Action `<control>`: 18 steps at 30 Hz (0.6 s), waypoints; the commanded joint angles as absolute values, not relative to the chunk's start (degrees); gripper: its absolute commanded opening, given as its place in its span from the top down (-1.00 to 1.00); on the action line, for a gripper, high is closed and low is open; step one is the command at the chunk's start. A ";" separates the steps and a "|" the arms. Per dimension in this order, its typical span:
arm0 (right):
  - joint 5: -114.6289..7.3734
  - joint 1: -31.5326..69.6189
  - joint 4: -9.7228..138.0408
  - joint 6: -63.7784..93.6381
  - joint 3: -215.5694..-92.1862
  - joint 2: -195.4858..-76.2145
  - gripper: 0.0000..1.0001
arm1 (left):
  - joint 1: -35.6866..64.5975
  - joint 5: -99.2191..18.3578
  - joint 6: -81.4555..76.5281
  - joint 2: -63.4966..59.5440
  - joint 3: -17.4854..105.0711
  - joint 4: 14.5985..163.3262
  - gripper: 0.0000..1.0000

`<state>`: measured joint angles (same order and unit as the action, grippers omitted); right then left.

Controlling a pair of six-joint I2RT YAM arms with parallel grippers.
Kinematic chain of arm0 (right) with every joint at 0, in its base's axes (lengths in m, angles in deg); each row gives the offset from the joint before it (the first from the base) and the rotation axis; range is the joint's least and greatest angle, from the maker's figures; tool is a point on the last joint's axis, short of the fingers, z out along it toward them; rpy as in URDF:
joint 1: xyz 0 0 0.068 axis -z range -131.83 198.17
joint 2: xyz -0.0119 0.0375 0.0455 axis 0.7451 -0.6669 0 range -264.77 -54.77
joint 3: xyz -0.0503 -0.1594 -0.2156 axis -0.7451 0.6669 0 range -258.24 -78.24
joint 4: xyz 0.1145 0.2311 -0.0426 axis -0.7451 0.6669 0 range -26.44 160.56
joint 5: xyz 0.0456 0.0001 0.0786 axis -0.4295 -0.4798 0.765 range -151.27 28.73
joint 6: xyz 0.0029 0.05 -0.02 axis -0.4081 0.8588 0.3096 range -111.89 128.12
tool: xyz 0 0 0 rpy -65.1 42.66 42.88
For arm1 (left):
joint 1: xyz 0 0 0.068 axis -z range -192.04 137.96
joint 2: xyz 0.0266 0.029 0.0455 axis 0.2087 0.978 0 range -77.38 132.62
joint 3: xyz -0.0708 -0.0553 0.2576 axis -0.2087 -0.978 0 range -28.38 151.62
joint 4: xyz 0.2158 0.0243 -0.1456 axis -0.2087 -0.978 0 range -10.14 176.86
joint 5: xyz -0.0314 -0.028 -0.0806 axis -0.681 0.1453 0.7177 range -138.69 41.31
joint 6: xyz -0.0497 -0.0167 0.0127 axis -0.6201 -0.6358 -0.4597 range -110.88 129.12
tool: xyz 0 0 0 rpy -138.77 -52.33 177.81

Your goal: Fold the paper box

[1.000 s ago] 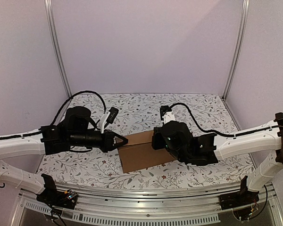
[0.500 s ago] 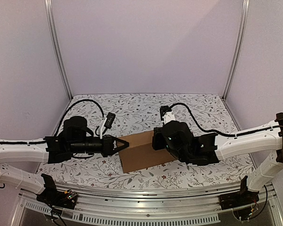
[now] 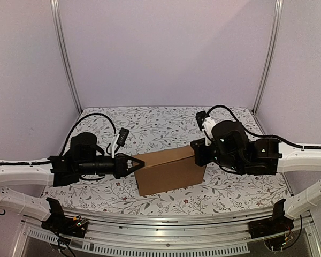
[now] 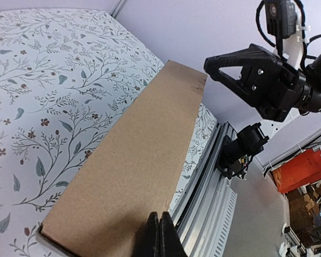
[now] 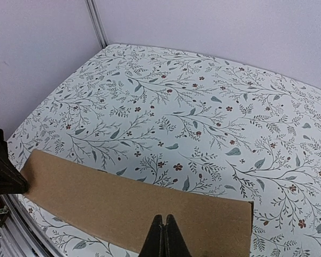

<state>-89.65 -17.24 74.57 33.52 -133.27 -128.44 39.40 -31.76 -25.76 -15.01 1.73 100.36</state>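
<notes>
The paper box (image 3: 168, 170) is a plain brown cardboard box lying closed and flat-topped on the flowered table, its long side running left to right. My left gripper (image 3: 139, 164) is shut, with its tips at the box's left end. In the left wrist view the shut fingertips (image 4: 159, 229) rest over the box top (image 4: 128, 150) near its front edge. My right gripper (image 3: 197, 156) is shut and empty at the box's right end. From the right wrist its tips (image 5: 164, 227) hover over the box top (image 5: 117, 206).
A flowered cloth (image 3: 166, 126) covers the table. An aluminium rail (image 3: 166, 222) runs along the near edge. Purple walls and two metal posts (image 3: 64, 53) close off the back and sides. Black cables (image 3: 96, 115) loop behind both arms.
My right arm has drawn back to the right, off the middle of the box to its right end. The box top now shows whole and flat. My left gripper stays at the left end.
</notes>
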 commanded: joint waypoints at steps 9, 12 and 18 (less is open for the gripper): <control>-81.92 -7.63 82.44 30.91 -129.42 -121.43 1.00 | 38.32 -33.18 -24.71 -12.10 -1.41 90.28 1.00; -80.39 -6.90 82.05 31.66 -128.20 -122.04 1.00 | 38.32 -33.14 -24.67 -11.84 -1.33 90.29 1.00; -78.04 -6.84 78.92 37.94 -119.82 -124.52 1.00 | 38.32 -33.53 -24.55 -11.60 -1.25 90.11 1.00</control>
<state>-81.67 -7.16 77.45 33.24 -125.82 -122.03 39.31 -31.57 -25.56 -14.36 1.62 101.12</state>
